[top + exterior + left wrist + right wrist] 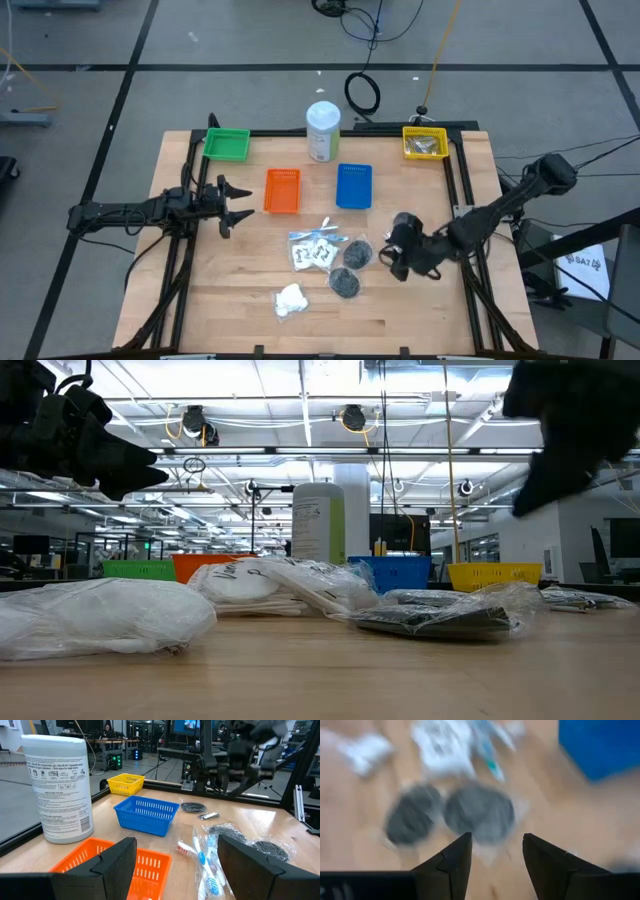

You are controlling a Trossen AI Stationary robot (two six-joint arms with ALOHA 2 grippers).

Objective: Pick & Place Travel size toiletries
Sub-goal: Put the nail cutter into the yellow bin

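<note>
- I have the right gripper over the bench's right half, just beside one of the three dark grey puffs, and I read this as the reach before a pick.
- In its wrist view the fingers stand partly apart with bare wood between them; I see nothing held.
- The same view puts that puff ahead of the fingertips and the second puff beside it, so neither is between the jaws yet.
- The toiletries lie in a loose cluster toward the bench's front centre: clear sachets in the middle, the second dark puff nearer the front edge, a white wad closest to that edge.
- My left gripper waits wide open and empty near the left edge, beside the orange tray.
- Blue tray, green tray and yellow tray sit toward the back edge, with the white bottle between them; the yellow one already has something in it, which I can't identify.
- Next, I judge, I must bring the right fingers forward and down so they straddle the puff, then close; its slippery wrap may slide.
</note>
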